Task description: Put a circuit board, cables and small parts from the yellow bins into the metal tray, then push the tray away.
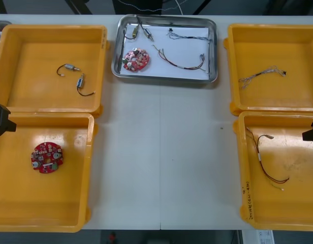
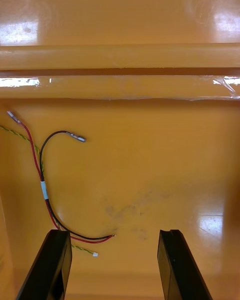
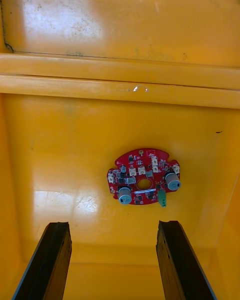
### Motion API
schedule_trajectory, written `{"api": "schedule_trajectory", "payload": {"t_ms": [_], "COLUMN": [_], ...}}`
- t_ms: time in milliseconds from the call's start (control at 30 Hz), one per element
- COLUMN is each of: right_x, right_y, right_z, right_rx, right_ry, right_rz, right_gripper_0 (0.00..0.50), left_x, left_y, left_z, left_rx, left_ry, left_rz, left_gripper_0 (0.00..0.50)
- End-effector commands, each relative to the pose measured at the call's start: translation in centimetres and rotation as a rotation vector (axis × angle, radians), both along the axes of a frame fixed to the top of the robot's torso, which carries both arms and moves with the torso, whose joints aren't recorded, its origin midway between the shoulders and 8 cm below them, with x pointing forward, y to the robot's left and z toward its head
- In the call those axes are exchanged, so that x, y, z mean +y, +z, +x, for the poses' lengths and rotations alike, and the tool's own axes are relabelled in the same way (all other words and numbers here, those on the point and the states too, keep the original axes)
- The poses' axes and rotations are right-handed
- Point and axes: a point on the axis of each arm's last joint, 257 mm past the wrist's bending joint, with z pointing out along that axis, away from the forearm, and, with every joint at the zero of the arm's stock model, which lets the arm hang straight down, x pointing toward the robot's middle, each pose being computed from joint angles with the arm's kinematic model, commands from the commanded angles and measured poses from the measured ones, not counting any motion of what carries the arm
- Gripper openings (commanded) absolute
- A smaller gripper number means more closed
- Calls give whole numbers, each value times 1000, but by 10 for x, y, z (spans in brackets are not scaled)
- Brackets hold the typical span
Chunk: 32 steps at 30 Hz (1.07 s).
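The table's (image 1: 161, 152) far edge carries the loaded metal tray (image 1: 164, 79). My left gripper (image 3: 112, 225) and right gripper (image 2: 114, 232) gape empty; an off-centre push could skew it.

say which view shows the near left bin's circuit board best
Left wrist view: the round red circuit board lies close, its parts distinct. Front view shows it small in the near left yellow bin. Right wrist view faces a cable.
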Motion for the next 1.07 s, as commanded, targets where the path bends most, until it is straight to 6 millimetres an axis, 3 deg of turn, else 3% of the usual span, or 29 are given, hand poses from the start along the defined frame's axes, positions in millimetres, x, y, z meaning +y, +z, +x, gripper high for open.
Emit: {"api": "schedule_trajectory", "payload": {"t_ms": [33, 1067], "right_x": [-10, -10], "right_y": [10, 10], "right_z": [0, 0], "right_rx": [-5, -5], "right_ry": [-21, -21], "right_rz": [-31, -31], "right_gripper_0": [500, 500], "left_x": [16, 16], "left_y": [10, 10], "left_z": [-4, -4], "left_rx": [-1, -1], "left_ry": [-36, -36], "left_rz": [69, 69], "left_gripper_0": [500, 500]}}
